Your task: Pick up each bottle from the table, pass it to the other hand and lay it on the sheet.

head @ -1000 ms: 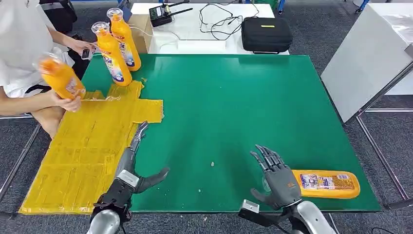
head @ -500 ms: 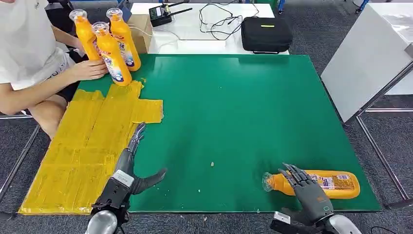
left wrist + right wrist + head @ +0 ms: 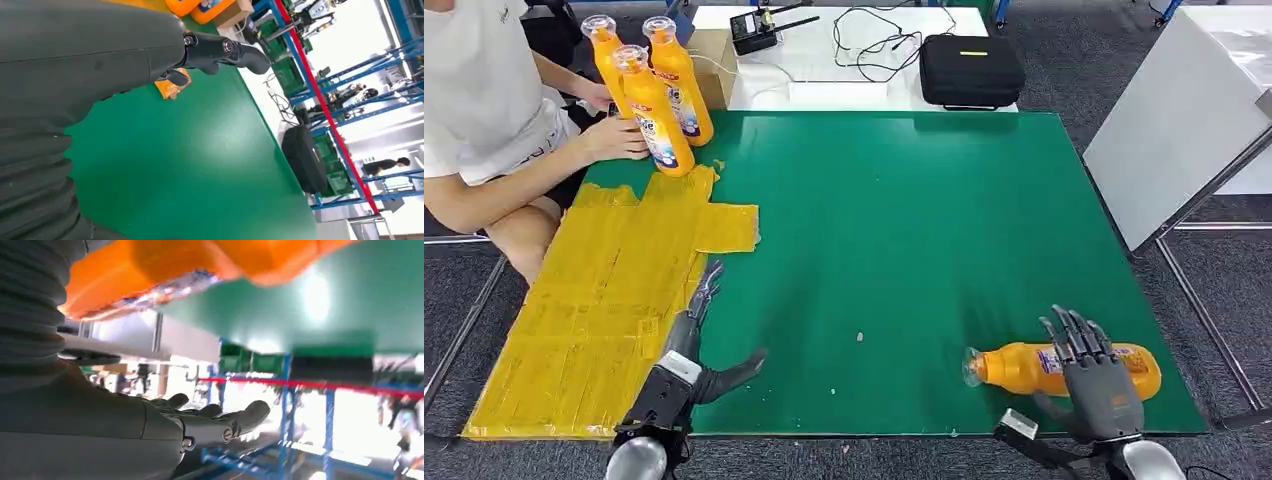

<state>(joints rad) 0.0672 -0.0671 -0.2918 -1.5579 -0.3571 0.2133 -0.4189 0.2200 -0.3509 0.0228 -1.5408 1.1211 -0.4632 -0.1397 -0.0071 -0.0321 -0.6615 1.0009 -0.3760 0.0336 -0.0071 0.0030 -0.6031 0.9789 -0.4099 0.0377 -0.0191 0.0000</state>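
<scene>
Over the lying bottle (image 3: pixel 1024 368), the right robot hand (image 3: pixel 1096 385) (fingers spread) hovers.

An orange bottle (image 3: pixel 1034 367) with a clear cap is lying on its side at the near right corner of the green bench (image 3: pixel 904 220), its cap pointing left and its label partly hidden. Three more orange bottles (image 3: pixel 652 95) with white and blue labels are standing upright in a tight cluster at the far left corner. The yellow sheet (image 3: pixel 604 300) is lying flat along the left side, a tab jutting right.
</scene>
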